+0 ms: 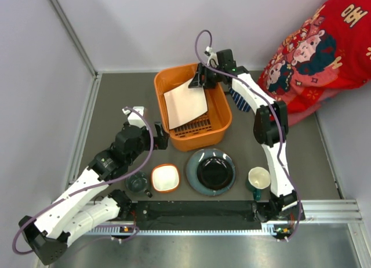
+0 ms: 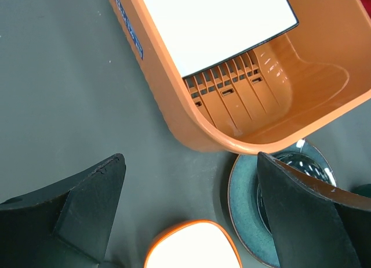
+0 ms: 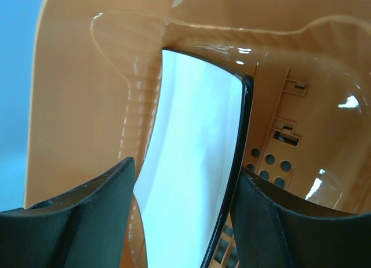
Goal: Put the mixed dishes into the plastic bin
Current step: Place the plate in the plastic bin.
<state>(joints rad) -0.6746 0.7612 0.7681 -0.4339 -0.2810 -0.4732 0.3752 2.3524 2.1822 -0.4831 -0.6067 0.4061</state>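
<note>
The orange plastic bin [image 1: 163, 117] stands at the table's middle back. The white square plate [image 1: 185, 102] lies tilted inside it, also in the left wrist view [image 2: 214, 24] and the right wrist view [image 3: 191, 163]. My right gripper [image 1: 200, 81] is open over the plate's far corner inside the bin [image 3: 81, 105], its jaws either side of the plate. My left gripper [image 1: 162, 137] is open and empty, above the table between the bin [image 2: 191, 129] and the orange bowl [image 1: 165, 178]. The blue-grey plate [image 1: 194, 169], teal cup [image 1: 138, 183] and cream mug [image 1: 258, 178] sit along the front.
A striped blue necktie [image 1: 237, 100] lies right of the bin under the right arm. A red printed cloth [image 1: 324, 47] is at the back right. The bowl [image 2: 194, 247] and blue-grey plate [image 2: 243, 204] lie just below the left fingers.
</note>
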